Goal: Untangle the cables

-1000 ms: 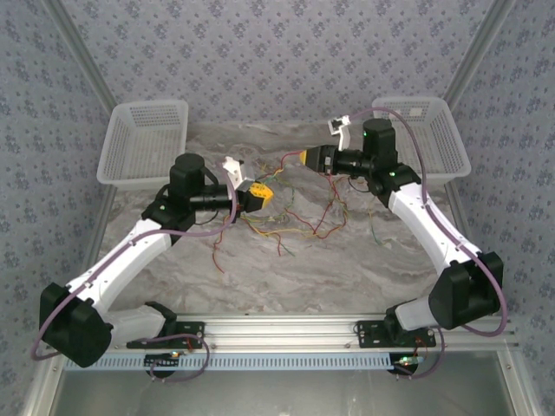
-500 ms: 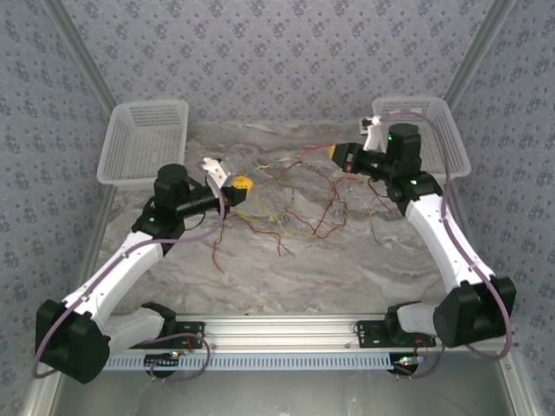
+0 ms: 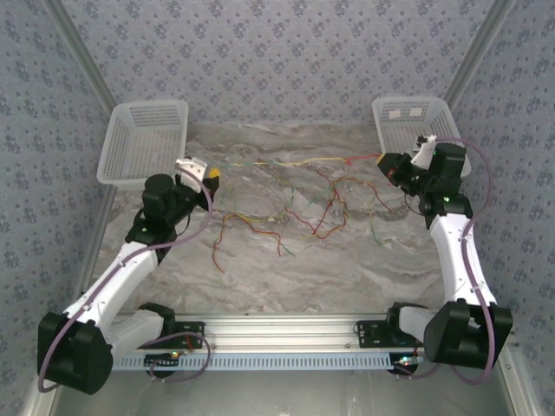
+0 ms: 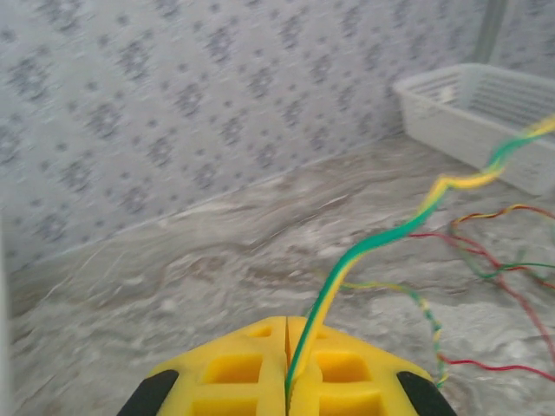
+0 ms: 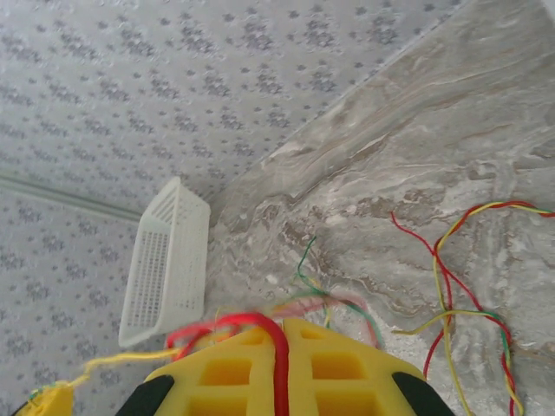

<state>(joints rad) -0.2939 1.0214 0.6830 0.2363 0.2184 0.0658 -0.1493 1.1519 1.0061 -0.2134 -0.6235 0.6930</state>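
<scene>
The cables (image 3: 299, 208) are thin red, yellow, green and orange wires lying in a loose tangle across the middle of the marble table. One strand (image 3: 295, 162) is stretched above the table between both grippers. My left gripper (image 3: 211, 178) is at the left, shut on a green-and-yellow cable (image 4: 390, 234) that runs out from between its yellow jaws (image 4: 287, 322). At the right, by the right basket, my right gripper (image 3: 384, 162) is shut on a red cable (image 5: 260, 325) pinched between its jaws (image 5: 284, 325). More wires (image 5: 451, 295) lie on the table below it.
A white mesh basket (image 3: 143, 143) stands at the back left and another (image 3: 416, 121) at the back right. Patterned walls close in the back and sides. The metal rail (image 3: 286, 334) with both arm bases runs along the near edge.
The two grippers have moved apart, left one to the left, right one toward the right basket, stretching a strand between them. The right gripper closed on the red cable.
</scene>
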